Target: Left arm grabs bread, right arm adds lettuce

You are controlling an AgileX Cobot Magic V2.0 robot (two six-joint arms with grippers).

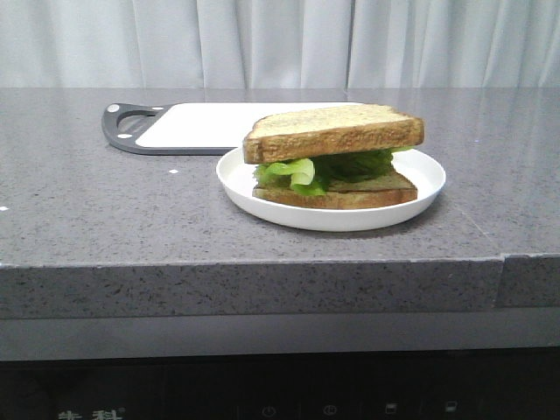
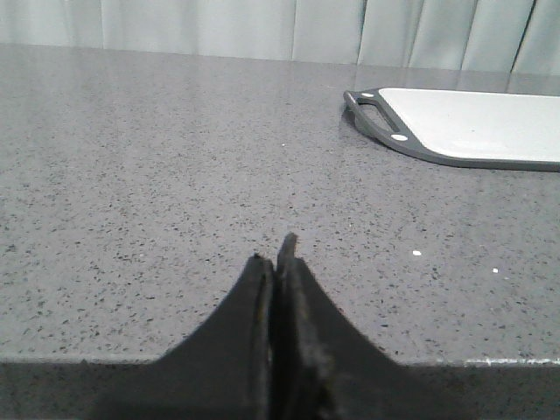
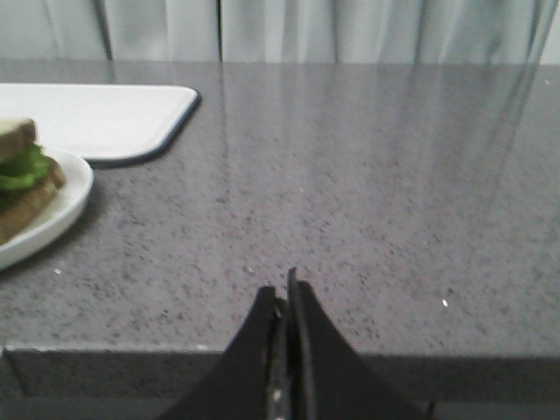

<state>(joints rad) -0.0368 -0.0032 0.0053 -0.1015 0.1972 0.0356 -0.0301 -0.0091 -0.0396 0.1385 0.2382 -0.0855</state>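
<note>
A white plate [image 1: 420, 171] holds a stacked sandwich near the middle of the counter. The thick bread [image 1: 337, 131] lies on top, the green lettuce [image 1: 302, 171] under it, and a thinner slice [image 1: 376, 194] at the bottom. No arm shows in the front view. My left gripper [image 2: 274, 254] is shut and empty, low at the counter's front edge, far left of the plate. My right gripper [image 3: 283, 289] is shut and empty at the front edge, right of the plate [image 3: 61, 206]. The sandwich shows partly in the right wrist view, with lettuce [image 3: 22, 168].
A white cutting board [image 1: 201, 125] with a dark rim and handle lies behind the plate; it also shows in the left wrist view [image 2: 472, 122] and right wrist view [image 3: 105, 118]. Grey curtains hang behind the counter.
</note>
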